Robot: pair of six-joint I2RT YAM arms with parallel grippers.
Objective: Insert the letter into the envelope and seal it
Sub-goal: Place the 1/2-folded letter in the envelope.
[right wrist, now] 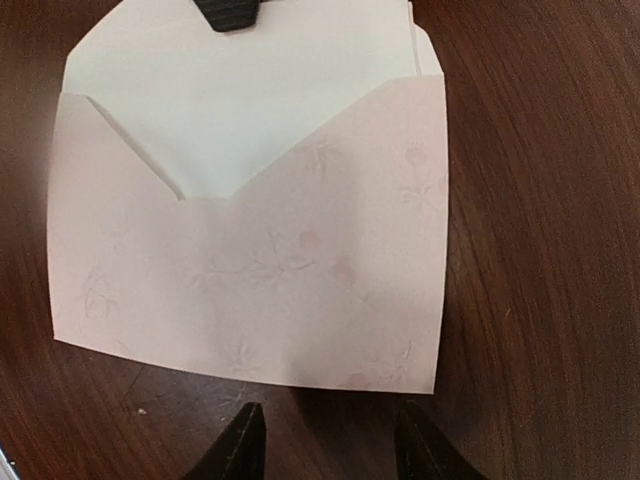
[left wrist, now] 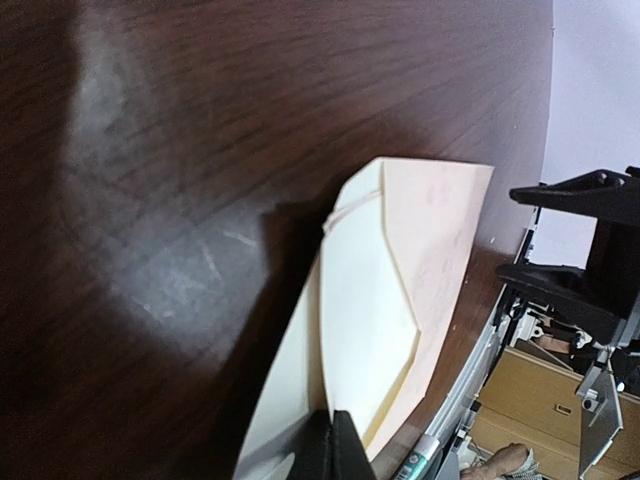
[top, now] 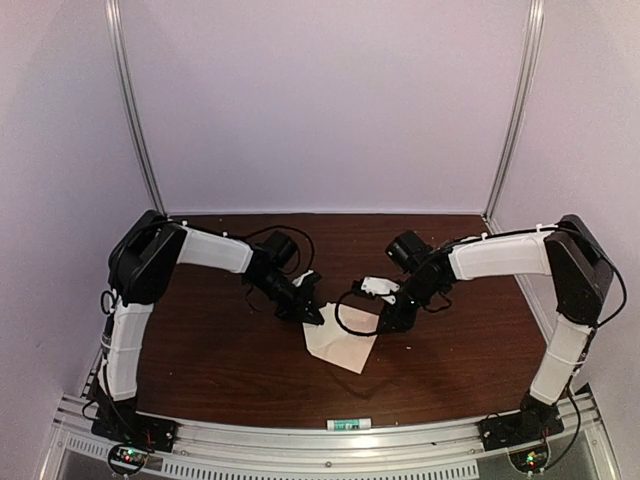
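Observation:
The envelope (top: pixel 345 348) lies flat at the table's middle, pinkish with a faint floral print (right wrist: pixel 280 270) and a V-shaped mouth. The pale cream letter (right wrist: pixel 250 110) sits in that mouth, its upper part sticking out. A slanted edge of the open flap (right wrist: pixel 428 55) shows behind the letter. My left gripper (left wrist: pixel 340 445) is shut on the letter's (left wrist: pixel 370 320) outer edge, beside the envelope's (left wrist: pixel 440 230) pink front. In the top view it (top: pixel 312 314) is at the envelope's far left corner. My right gripper (right wrist: pixel 325 445) stands open just off the envelope's bottom edge, touching nothing (top: pixel 388 322).
A white and green glue stick (top: pixel 348 425) lies on the front rail, also visible in the left wrist view as a tube (left wrist: pixel 420 460). Black cables loop by both wrists. Metal frame posts (top: pixel 135 110) and white walls enclose the dark wooden table (top: pixel 220 370).

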